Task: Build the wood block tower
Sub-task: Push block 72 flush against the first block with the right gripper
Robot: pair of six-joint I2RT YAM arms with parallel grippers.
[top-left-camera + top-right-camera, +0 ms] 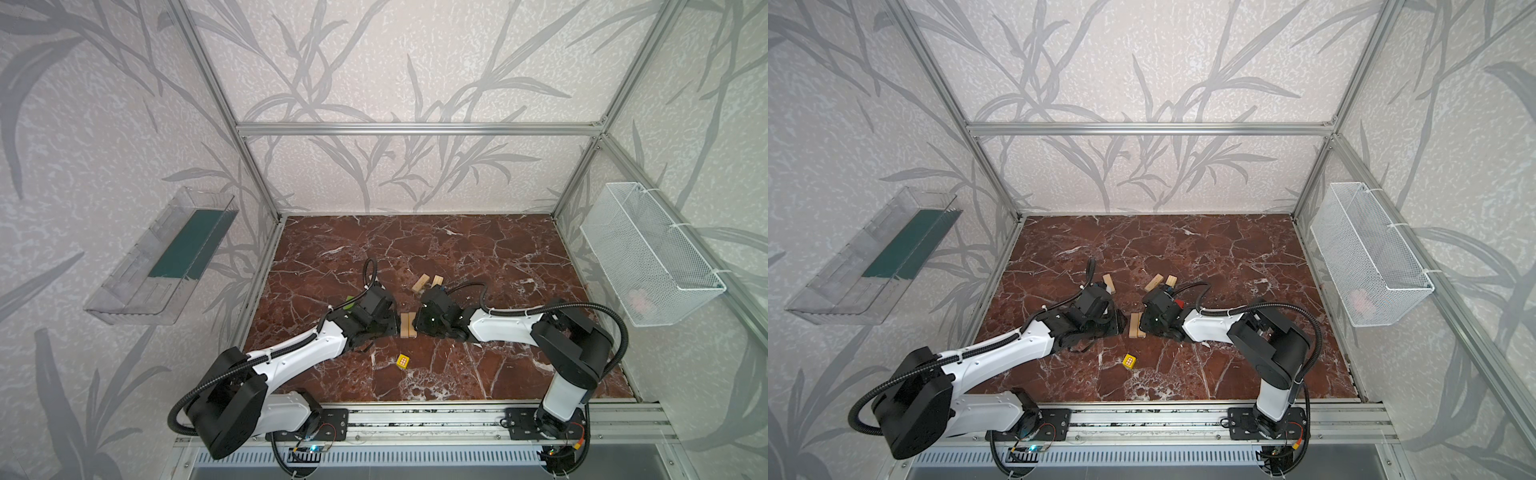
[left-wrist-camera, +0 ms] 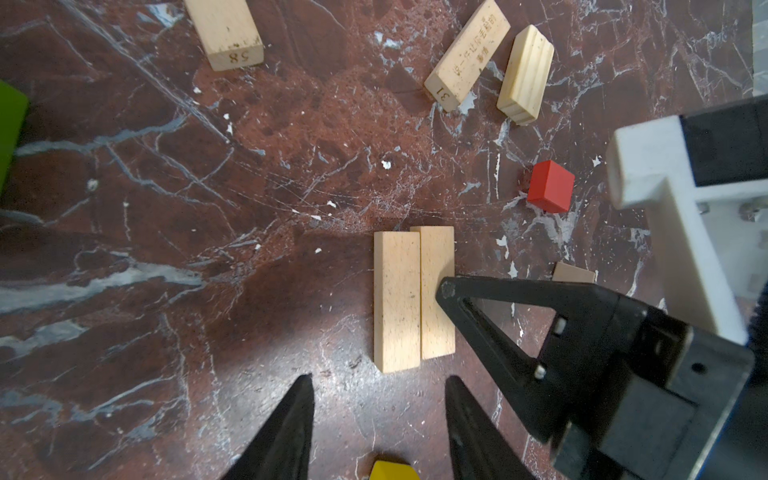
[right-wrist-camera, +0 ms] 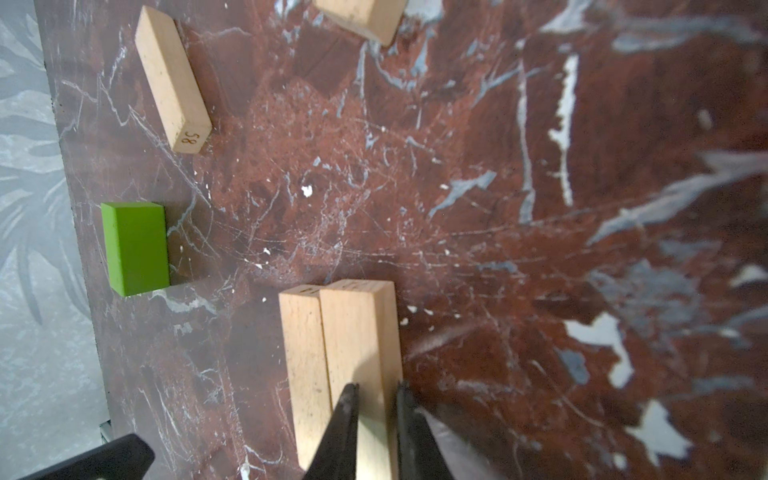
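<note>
Two pale bars (image 2: 397, 301) lie flat with their long sides touching, near the middle of the red-brown marble table (image 1: 457, 257), one set slightly further along than the other. This single pair is all there is of the tower (image 1: 408, 326). In both top views it sits between the black heads of the two arms.

The right gripper (image 3: 376, 390) has its jaws drawn almost together and holds nothing. Its tips are over the top face of the bar on its own side, and whether they touch the wood is unclear. The left gripper (image 2: 379, 379) hovers just off one end of the pair, jaws parted and empty.

Other pieces lie loose around:
- a yellow cube (image 1: 403, 360) with a red window mark, nearer the front edge
- a red cube (image 2: 550, 187) beside the right gripper
- a lime-green bar (image 3: 135, 247) beside the left arm
- farther back, a bar stamped 58 (image 2: 226, 33), a bar stamped 31 (image 2: 467, 56) and, just beside that one, a pale plain bar (image 2: 525, 75)
</note>
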